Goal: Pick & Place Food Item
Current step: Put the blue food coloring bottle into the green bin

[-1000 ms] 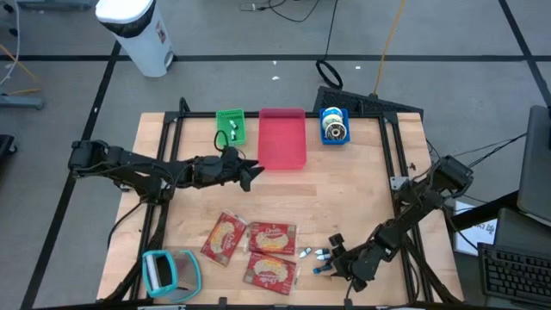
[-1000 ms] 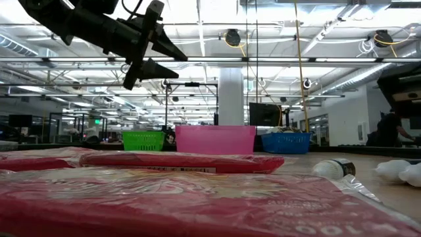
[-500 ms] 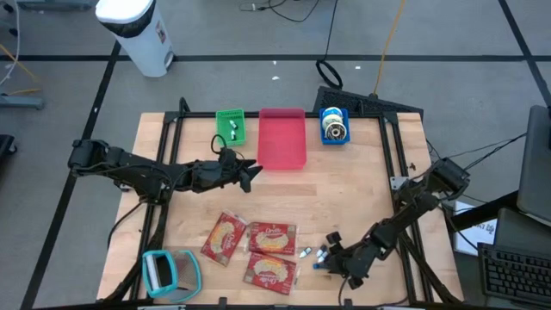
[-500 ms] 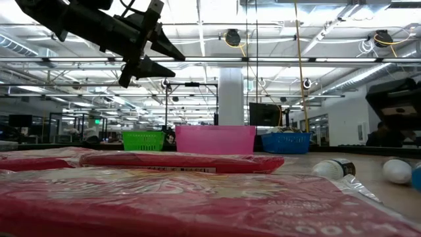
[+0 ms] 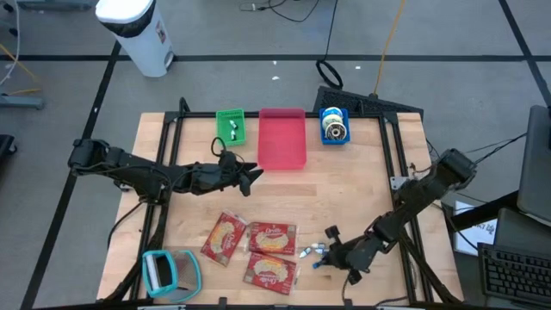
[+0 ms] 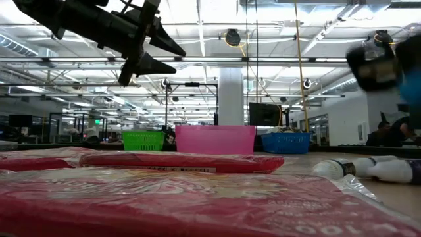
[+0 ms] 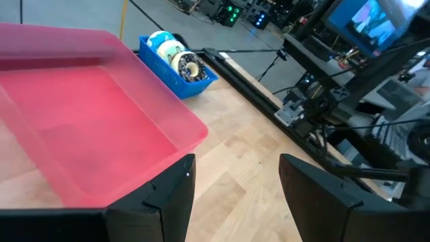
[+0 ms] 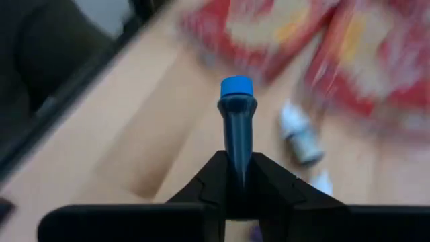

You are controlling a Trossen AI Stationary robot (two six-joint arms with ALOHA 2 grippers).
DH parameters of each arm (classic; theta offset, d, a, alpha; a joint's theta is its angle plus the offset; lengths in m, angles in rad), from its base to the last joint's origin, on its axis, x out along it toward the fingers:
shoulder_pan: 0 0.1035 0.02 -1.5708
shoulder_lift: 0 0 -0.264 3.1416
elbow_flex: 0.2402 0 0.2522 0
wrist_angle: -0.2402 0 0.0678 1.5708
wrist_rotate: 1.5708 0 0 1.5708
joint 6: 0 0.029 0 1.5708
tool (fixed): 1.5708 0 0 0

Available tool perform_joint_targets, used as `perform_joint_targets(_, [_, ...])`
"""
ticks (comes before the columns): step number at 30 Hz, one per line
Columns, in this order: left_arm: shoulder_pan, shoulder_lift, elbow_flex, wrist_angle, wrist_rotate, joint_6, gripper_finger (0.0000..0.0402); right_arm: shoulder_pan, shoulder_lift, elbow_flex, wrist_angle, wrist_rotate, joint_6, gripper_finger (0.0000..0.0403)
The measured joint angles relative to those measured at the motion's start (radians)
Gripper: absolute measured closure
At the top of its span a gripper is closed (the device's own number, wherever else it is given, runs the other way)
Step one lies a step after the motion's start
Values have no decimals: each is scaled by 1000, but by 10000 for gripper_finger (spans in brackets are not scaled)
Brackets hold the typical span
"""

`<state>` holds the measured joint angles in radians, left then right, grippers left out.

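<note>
Three red snack packets (image 5: 225,237) (image 5: 272,237) (image 5: 269,272) lie flat on the wooden table near its front edge. Just right of them my right gripper (image 5: 323,256) is shut on a small dark bottle with a blue cap (image 8: 236,87); it shows blurred in the low view (image 6: 381,66). Three small white bottles (image 6: 335,169) (image 6: 395,172) lie on their sides on the table below it. My left gripper (image 5: 250,176) hovers open and holds nothing, just short of the red tray (image 5: 282,138) (image 7: 101,121). My right gripper pinches the bottle's lower end (image 8: 236,144) between its two fingers. The fingers slant down from the table's right side. The bottle runs on along the fingers' line, cap (image 8: 236,86) foremost, lifted clear of the table.
Along the far edge stand a green bin (image 5: 231,127), the red tray and a blue bin (image 5: 334,127) (image 7: 178,60) with round rolls in it. A teal holder (image 5: 170,271) sits at the near left corner. Bare wood lies between the tray and the packets.
My right gripper has risen from table height and shifted a little toward the table's left edge. The blue-capped bottle has come up with it, off the table. The leftmost white bottle has stayed where it lay, but the other two have shifted left, toward it.
</note>
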<state>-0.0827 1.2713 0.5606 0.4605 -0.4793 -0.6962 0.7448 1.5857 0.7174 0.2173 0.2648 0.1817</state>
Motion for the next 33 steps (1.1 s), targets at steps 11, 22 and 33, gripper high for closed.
perform_joint_targets(11, [13, 142, 0, 240, 18, -13, 188, -133, -211, 1, -132, 478, -439, 357])
perform_joint_targets(22, [134, 461, 234, 312, 380, 144, 137, -527, -197, 0, -76, 519, -705, 359])
perform_joint_targets(33, [157, 554, 442, 139, 339, 270, 72, -586, -197, -1, 127, 457, -882, 359])
